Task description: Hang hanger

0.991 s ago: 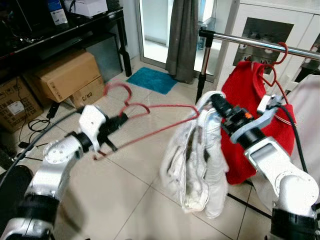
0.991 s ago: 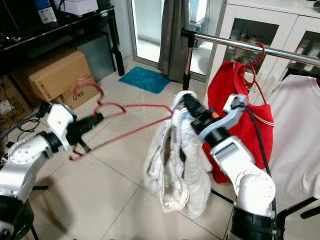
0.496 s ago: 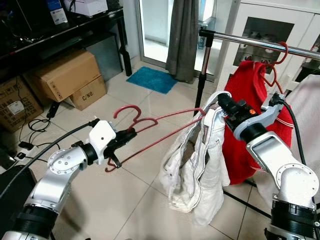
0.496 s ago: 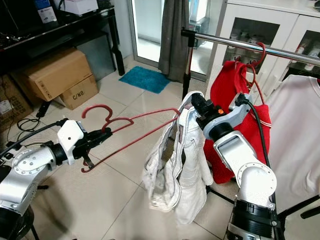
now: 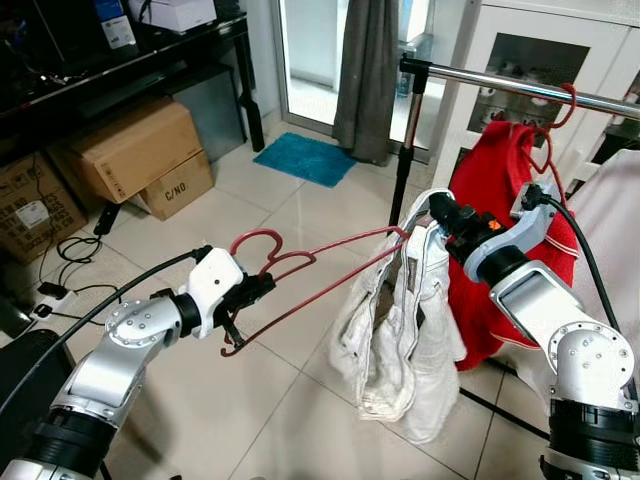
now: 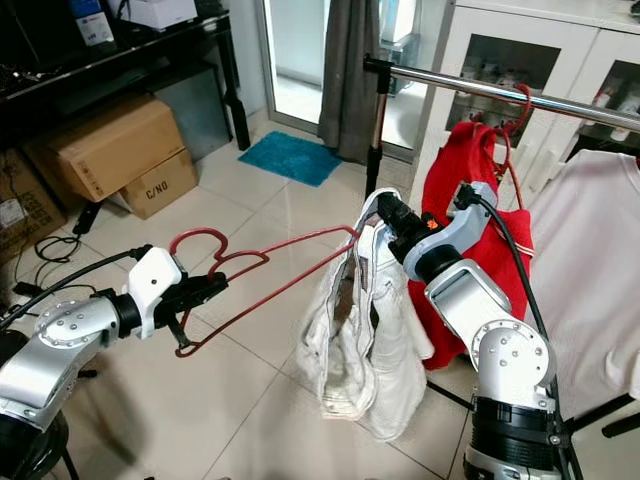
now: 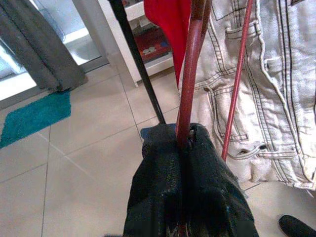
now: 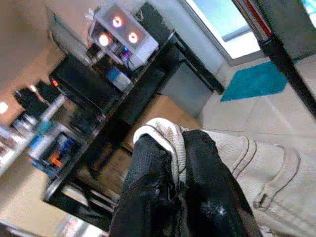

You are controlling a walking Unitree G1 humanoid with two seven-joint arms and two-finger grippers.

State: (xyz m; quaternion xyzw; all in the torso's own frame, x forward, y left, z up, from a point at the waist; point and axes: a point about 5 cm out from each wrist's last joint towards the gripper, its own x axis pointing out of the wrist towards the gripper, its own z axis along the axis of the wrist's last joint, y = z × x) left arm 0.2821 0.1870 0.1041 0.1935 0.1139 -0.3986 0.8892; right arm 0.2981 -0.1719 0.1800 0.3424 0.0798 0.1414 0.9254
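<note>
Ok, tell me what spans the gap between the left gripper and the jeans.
The red hanger spans it: the left gripper grips its hook end, and its far end sits inside the pale jeans held up by the right gripper. Seen in both eye views.

The red hanger (image 5: 300, 265) runs into the pale denim garment (image 5: 405, 320) — its far end is in plain view at the waist opening; the clothes rail (image 5: 520, 88) is cut off at the picture's edge.
</note>
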